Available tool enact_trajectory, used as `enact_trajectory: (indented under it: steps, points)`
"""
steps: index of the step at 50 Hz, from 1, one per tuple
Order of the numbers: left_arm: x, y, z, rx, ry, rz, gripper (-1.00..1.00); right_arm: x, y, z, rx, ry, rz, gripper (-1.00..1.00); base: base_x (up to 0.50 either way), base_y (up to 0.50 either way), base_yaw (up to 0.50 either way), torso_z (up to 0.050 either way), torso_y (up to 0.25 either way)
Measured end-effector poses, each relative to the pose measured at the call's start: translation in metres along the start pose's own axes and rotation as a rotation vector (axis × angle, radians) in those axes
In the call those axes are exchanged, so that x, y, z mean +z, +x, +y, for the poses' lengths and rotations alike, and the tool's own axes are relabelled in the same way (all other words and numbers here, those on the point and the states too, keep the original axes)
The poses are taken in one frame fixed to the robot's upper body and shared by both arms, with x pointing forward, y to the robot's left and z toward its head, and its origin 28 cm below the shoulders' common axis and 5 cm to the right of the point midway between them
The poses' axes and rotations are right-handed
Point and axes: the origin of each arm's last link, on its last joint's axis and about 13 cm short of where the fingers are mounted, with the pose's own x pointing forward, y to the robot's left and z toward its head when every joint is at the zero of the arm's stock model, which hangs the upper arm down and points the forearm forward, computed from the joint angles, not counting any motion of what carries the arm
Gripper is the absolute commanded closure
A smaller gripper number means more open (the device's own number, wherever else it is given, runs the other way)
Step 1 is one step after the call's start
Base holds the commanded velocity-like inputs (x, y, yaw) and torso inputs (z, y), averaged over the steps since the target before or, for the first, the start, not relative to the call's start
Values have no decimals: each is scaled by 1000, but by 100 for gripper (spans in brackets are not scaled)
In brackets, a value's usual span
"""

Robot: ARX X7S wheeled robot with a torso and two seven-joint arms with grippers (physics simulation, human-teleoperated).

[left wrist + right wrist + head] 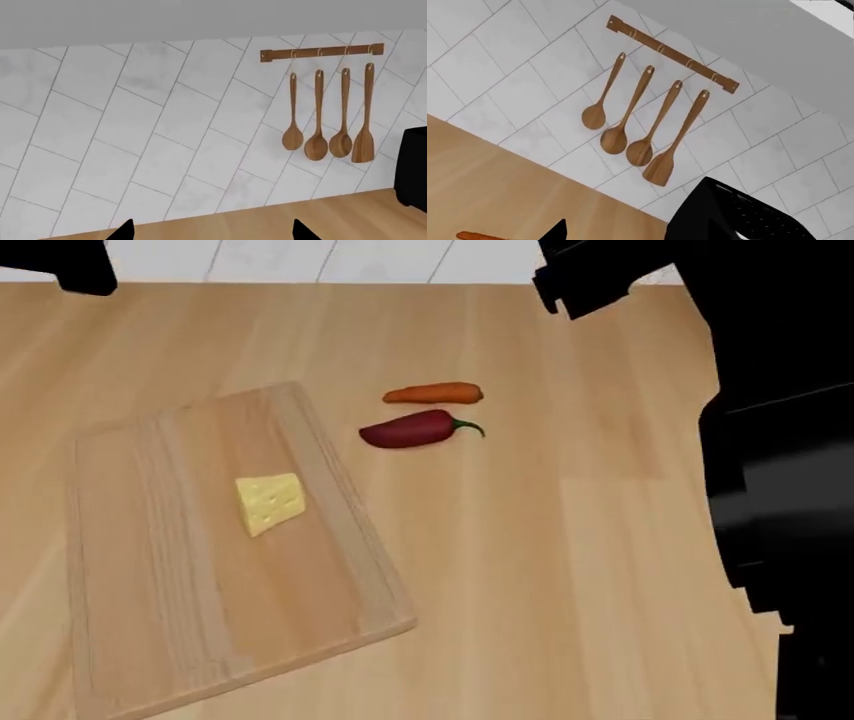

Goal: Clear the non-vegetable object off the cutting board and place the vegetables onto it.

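- Left wrist view: we see tiled wall, a rail (pixel 321 52) with four wooden utensils (pixel 328 115) hanging, a black appliance (pixel 412 167) at the frame edge, and a strip of table (pixel 280 220). Two dark tips of the left tool (pixel 212 231) show apart with nothing between, so we read it as released. No task thing here.
- Head view: the cutting board (pixel 160 590) lies toward the table's left edge, skewed to it. The cheese wedge (pixel 271 503) sits on it mid-board, the only thing it carries. The carrot (pixel 433 393) and chili pepper (pixel 416 429) lie on bare table just off the board's far right corner, close together, nearly touching. Both arms are raised near the far edge, well away from the food.
- Risk, as we judge: with carrot and chili so close, a grab at one could knock or roll the other. The carrot is round and may roll. A low approach to the cheese could push the board. Dropping the cheese too near leaves it back on the board.
- Right wrist view: same utensils and wall, black appliance, table. The carrot's end peeks in at the frame edge. Both tips of the right tool (pixel 555 231) show, apart with nothing between; we read it as released.
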Motion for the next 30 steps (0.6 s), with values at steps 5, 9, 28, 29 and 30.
enact_trajectory:
  steps: [5,9,28,29,30]
  points:
    - [1,0,1,3,-2,-1,-100,0,1,1,9,-13,10,-100,500,45,0,0,3]
    - [1,0,3,7,-2,-3,-100,1,1,1,16,-19,15,-100,500,28,0,0,0]
    - [2,-3,2,0,9,-8,-100,-2,0,2,29,-18,38,-100,500,-68,0,0,1]
    - [2,-3,2,0,9,-8,-100,-3,0,2,30,-18,39,-100,500,-70,0,0,0]
    - [2,-3,2,0,8,-8,-100,-3,0,3,32,-18,39,-100,500,-66,0,0,0]
